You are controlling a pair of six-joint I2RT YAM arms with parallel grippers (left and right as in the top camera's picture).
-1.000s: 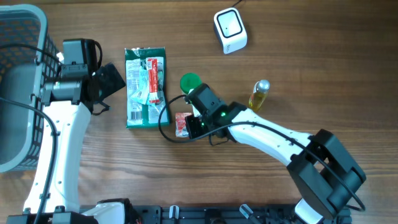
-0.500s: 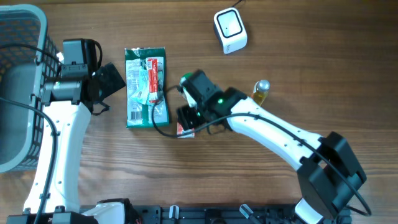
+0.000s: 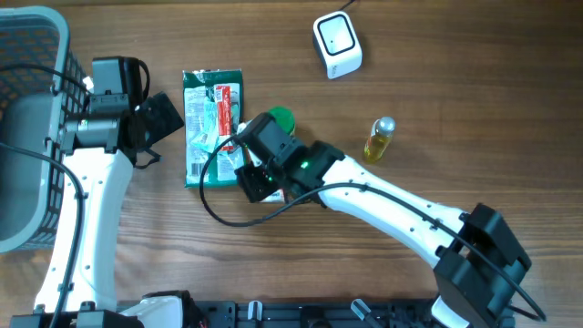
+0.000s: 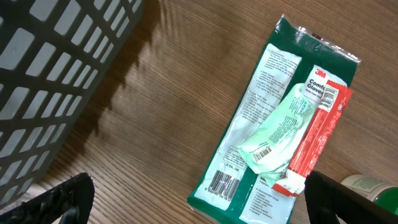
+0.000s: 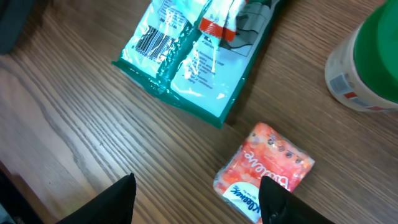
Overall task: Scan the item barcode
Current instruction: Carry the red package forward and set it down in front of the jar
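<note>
A small orange-red tissue packet [image 5: 268, 163] lies flat on the wooden table. My right gripper [image 5: 196, 202] hangs open just above it, with its right finger [image 5: 283, 202] over the packet's near edge and nothing gripped. A green glove package [image 3: 212, 128] with a barcode [image 5: 154, 41] lies to the left; its near corner is just beyond the right gripper [image 3: 255, 175]. The white scanner [image 3: 337, 44] stands at the far side of the table. My left gripper [image 4: 202, 202] is wide open and empty, hovering at the green package's [image 4: 280, 124] left edge.
A green-capped white bottle [image 3: 281, 118] stands right behind the right gripper. A small yellow oil bottle [image 3: 380, 138] stands to the right. A grey plastic basket [image 3: 27, 128] fills the table's left edge, close to the left arm.
My right gripper has gone from shut to open and moved left toward the green package. The orange-red packet stays on the table. The left arm has not moved.
</note>
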